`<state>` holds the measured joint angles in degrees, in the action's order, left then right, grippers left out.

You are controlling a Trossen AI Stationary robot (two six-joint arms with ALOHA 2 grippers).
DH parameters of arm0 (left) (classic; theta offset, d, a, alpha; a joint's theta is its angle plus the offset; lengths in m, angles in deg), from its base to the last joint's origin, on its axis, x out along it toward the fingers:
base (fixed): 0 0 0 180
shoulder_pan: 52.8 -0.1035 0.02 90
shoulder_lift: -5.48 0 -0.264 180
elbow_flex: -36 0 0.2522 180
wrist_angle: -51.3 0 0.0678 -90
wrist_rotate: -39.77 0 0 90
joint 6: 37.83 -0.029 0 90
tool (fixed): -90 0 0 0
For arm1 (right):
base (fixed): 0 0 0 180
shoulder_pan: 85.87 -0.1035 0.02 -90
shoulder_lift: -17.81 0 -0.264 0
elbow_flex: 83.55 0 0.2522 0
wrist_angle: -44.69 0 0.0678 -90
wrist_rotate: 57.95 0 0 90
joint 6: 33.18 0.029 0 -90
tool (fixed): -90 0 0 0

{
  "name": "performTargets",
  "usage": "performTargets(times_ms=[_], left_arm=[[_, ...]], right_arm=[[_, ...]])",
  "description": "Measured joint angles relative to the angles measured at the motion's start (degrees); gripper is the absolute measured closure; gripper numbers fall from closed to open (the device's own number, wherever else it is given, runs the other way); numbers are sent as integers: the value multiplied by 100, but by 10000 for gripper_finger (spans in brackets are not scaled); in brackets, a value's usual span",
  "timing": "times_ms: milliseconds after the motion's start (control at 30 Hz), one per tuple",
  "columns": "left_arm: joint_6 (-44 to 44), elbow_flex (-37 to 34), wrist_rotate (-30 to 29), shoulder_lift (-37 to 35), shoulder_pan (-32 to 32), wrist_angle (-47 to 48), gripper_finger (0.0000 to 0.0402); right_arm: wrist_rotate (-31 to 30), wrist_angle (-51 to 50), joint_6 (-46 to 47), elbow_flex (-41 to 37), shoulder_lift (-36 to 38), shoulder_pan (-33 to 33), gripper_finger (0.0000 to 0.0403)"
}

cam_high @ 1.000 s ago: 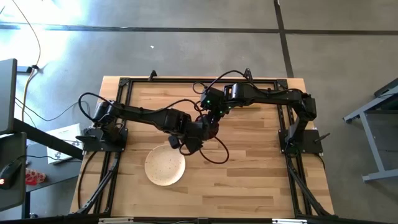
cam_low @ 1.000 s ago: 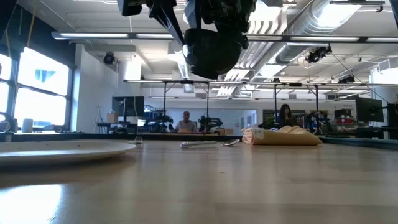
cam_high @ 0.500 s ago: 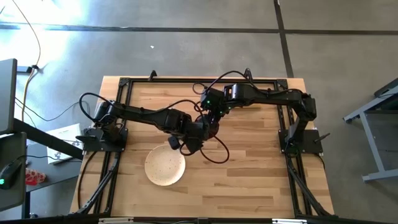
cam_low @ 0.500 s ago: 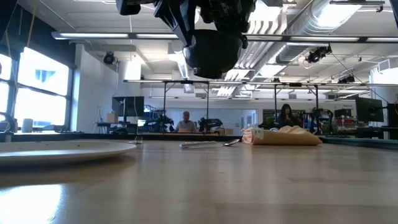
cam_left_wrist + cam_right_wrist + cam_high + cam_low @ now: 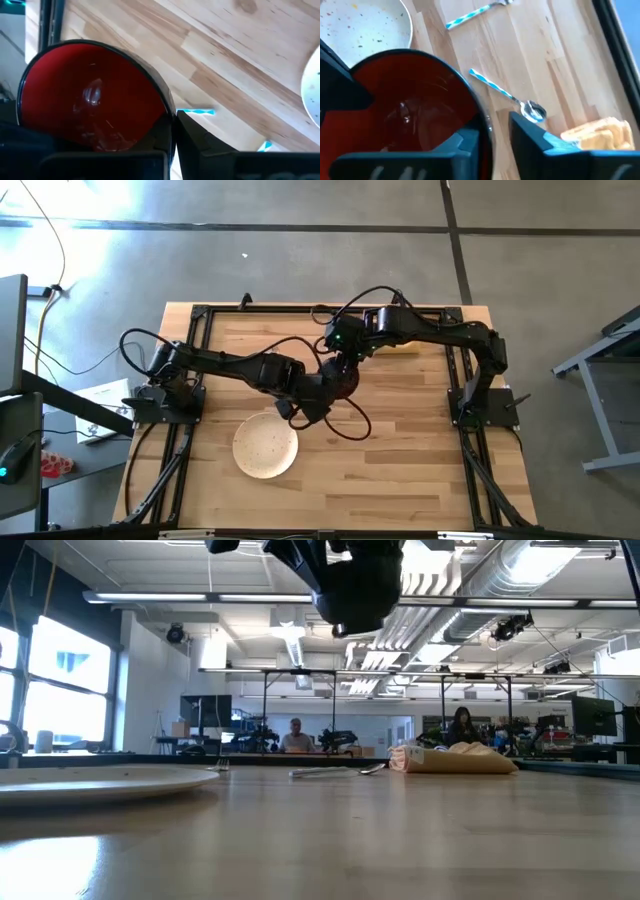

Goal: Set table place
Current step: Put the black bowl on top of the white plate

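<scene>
The glossy red bowl (image 5: pixel 90 95) hangs high above the table (image 5: pixel 400 460), near its middle, as the high view (image 5: pixel 343 380) and the low view (image 5: pixel 355 595) show. My left gripper (image 5: pixel 172 125) is shut on its rim. My right gripper (image 5: pixel 495 130) is open, with one finger inside the rim and one outside, on the bowl's far side (image 5: pixel 345 362). The cream speckled plate (image 5: pixel 266 445) lies flat near the left front. The fork (image 5: pixel 470 17) and the spoon (image 5: pixel 507 95) lie on the wood. My left gripper holds the bowl's rim (image 5: pixel 169 107) with one finger inside the bowl and one outside against the dark wall. The bowl is lifted clear of the table, its opening up. My right gripper straddles the rim (image 5: pixel 485 120); whether its fingers touch it I cannot tell.
A folded yellow cloth (image 5: pixel 595 135) lies near the far right by the spoon. Black rails (image 5: pixel 200 380) frame the table on the left, right and far sides. Bare wood lies to the right of the plate. People sit in the room behind (image 5: pixel 296 735).
The bowl has gone up, farther from the table and a little toward its right edge, with both grippers staying at its rim. The plate, fork and spoon have kept still.
</scene>
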<state>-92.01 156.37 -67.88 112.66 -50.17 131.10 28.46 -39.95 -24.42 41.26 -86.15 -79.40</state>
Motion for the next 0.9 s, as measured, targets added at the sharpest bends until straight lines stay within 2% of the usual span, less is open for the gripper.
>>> performTargets(times_ms=[167, 433, 900], left_arm=[[-74, 229, -33, -9, -35, 57, 401], [-100, 362, 125, 17, -76, 157, 401], [-45, 366, 348, 11, -79, 338, 401]], right_arm=[[-48, -298, 27, 402, -1, -37, 268], [-228, -416, -18, 428, -17, -49, 217], [-272, -335, -159, 428, -18, -83, 206]])
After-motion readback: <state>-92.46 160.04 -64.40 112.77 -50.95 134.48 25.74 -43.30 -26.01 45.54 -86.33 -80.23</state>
